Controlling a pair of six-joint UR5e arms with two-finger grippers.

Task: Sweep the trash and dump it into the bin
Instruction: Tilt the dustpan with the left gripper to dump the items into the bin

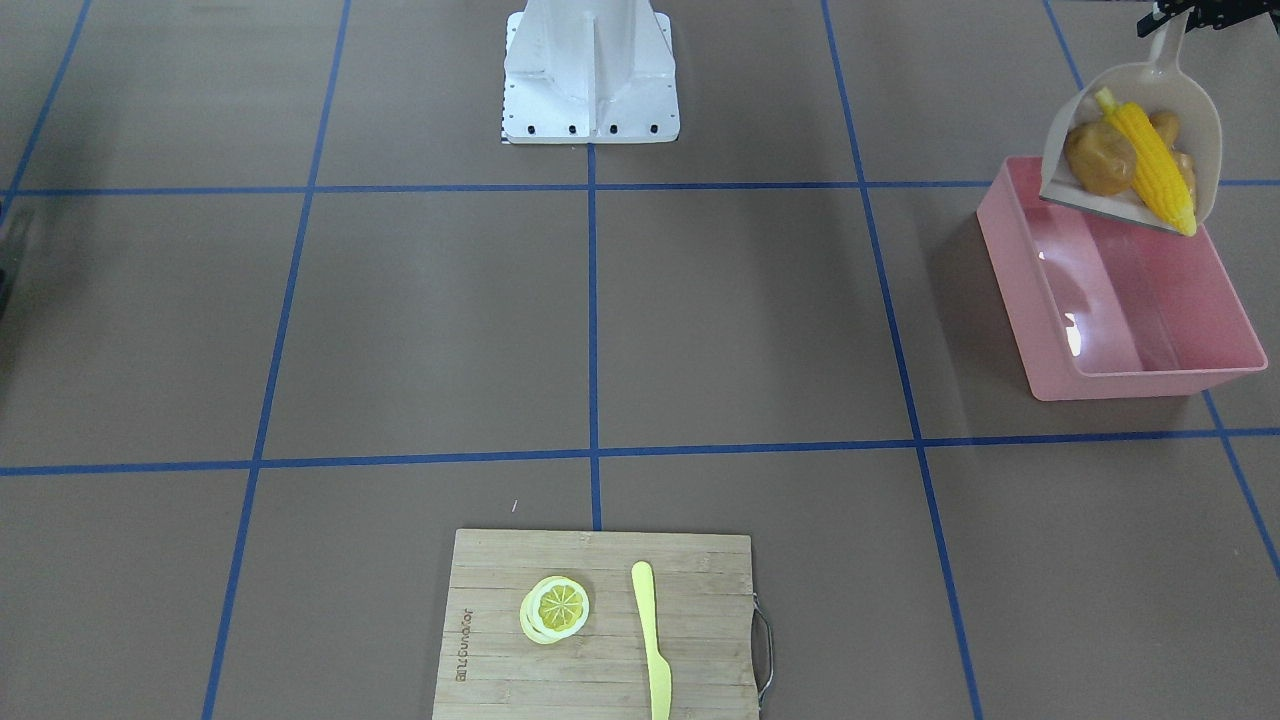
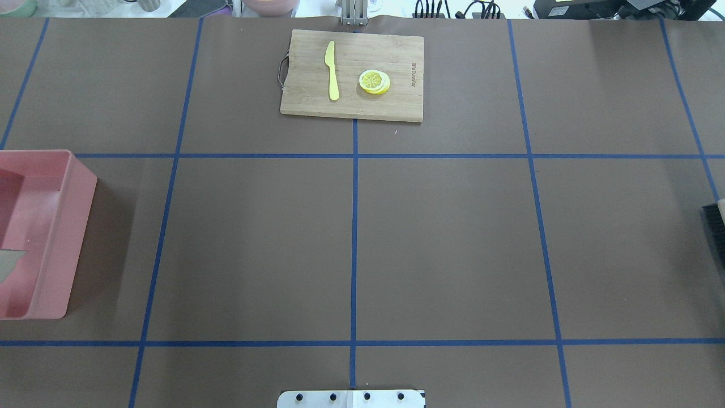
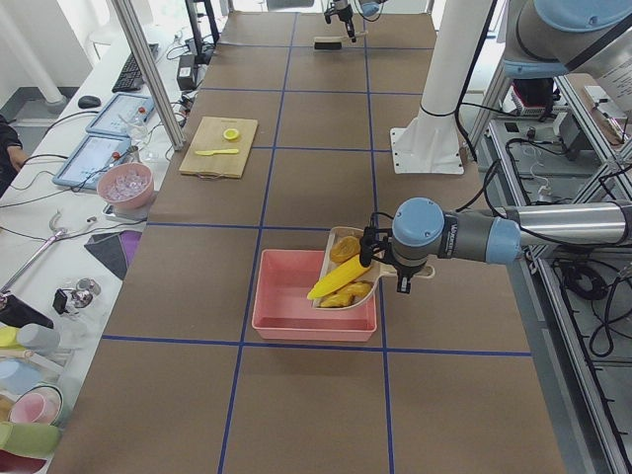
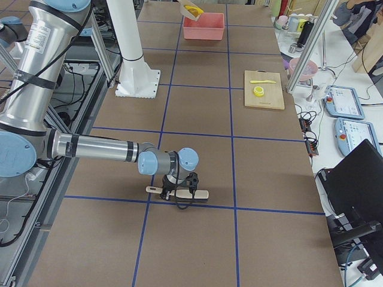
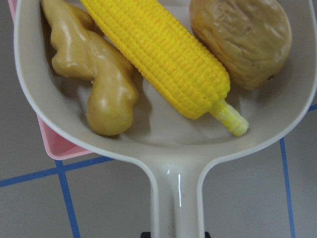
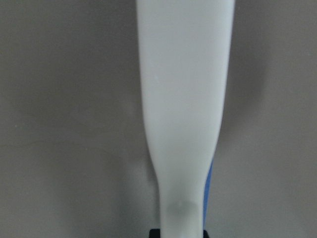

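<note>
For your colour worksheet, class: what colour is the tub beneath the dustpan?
The tub is pink, clearest in the exterior front-facing view.

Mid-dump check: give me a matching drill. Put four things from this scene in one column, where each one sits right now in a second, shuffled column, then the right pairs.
Things
1. corn cob
2. bin
3. lemon slice
4. dustpan

Places
A. on the cutting board, beside the knife
B. tilted in the air over one end of the bin
C. on the table, no trash seen inside
D. in the dustpan, between the potato and the ginger root

Pairs: 1-D, 2-C, 3-A, 4-B
</note>
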